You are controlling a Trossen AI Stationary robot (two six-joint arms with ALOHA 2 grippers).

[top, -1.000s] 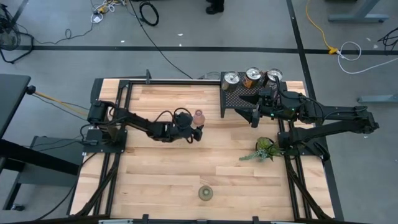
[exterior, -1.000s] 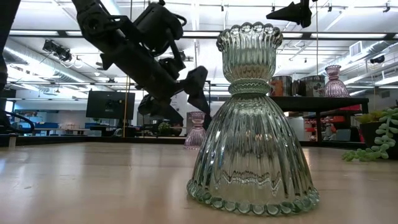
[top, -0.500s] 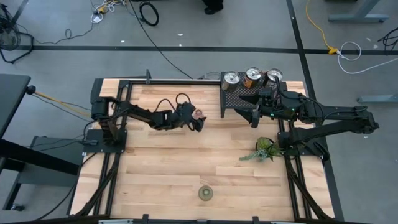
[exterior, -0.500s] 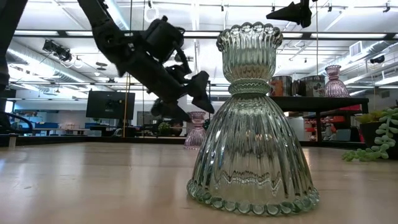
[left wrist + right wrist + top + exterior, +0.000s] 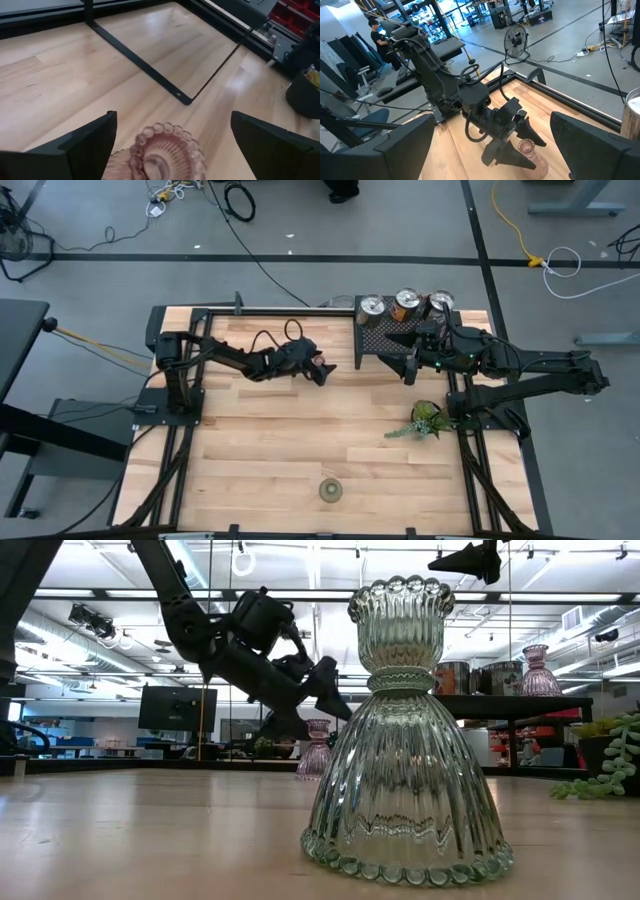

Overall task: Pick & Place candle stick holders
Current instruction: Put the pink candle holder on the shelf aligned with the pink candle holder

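From above, the left gripper point(image 5: 322, 370) hovers spread over the pink glass holder, partly hidden beneath it; the right gripper point(image 5: 410, 366) waits spread by the black mesh rack point(image 5: 382, 340). The left wrist view shows the pink glass holder point(image 5: 159, 156) between parted fingers point(image 5: 82, 142); closing off-centre could tip it.

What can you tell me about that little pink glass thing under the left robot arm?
The pink glass candle holder is ribbed, translucent glass, with a beaded rim around its cup, a narrow waist and a flared base. It stands upright on the wooden table. The left gripper is above it, jaws open to either side, not touching it as far as shows.
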